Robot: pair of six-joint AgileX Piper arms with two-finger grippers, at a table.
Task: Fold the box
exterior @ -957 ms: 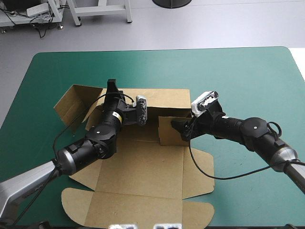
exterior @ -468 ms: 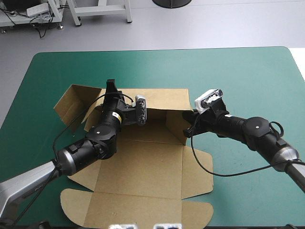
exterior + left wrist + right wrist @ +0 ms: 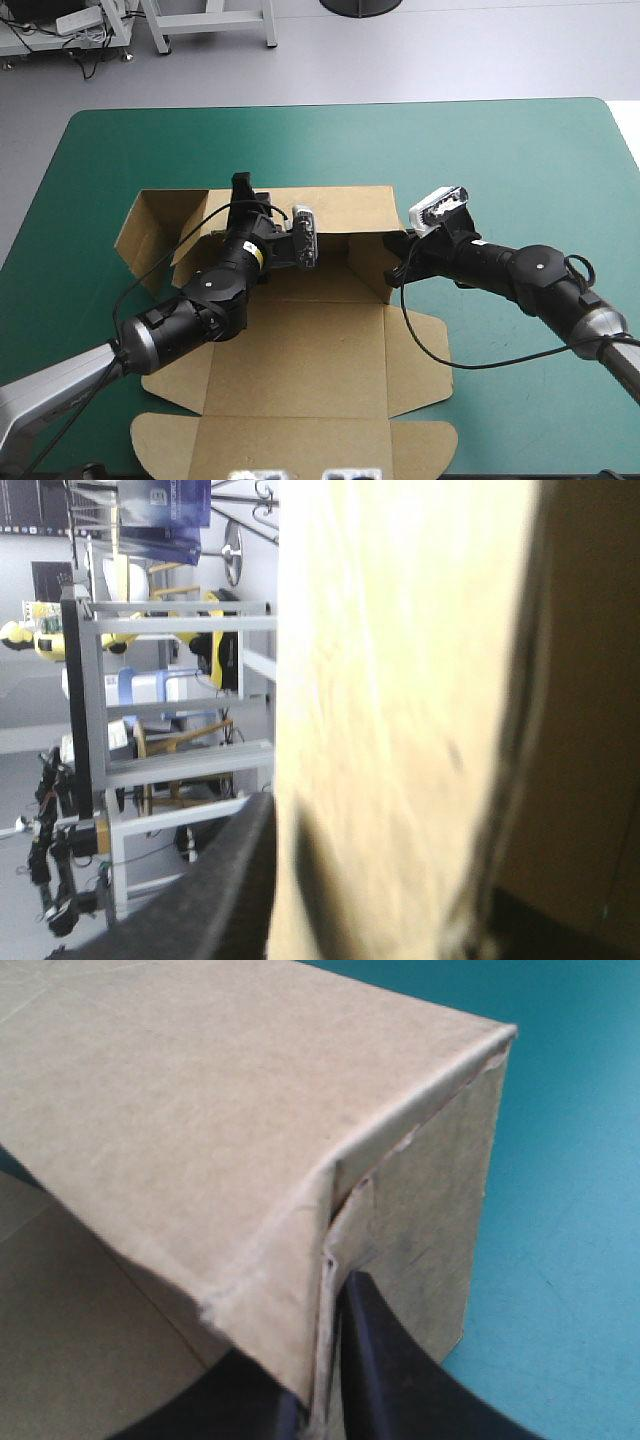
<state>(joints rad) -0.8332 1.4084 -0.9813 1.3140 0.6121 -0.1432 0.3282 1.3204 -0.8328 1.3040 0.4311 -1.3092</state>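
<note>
The brown box [image 3: 300, 340] lies in the middle of the teal-green cover with its back wall and right wall raised. My left gripper [image 3: 243, 200] straddles the back wall near its left end. In the left wrist view the board [image 3: 400, 680] stands between the parted black fingers [image 3: 210, 890], so it is open. My right gripper [image 3: 395, 268] is at the right wall's near corner. There the right wrist view shows the gripper [image 3: 325, 1360] shut on the board's edge [image 3: 200, 1110].
The box's left side panel [image 3: 150, 225] stands tilted up beside my left arm. The lid [image 3: 290, 440] lies flat toward the table's near edge, with a flap [image 3: 415, 355] flat on the right. Bare cover [image 3: 520, 160] stretches to the far and right sides.
My right gripper, open earlier by a flap folded inward, has shut on the right wall's corner. My left gripper has shifted slightly right along the back wall and its fingers have parted.
</note>
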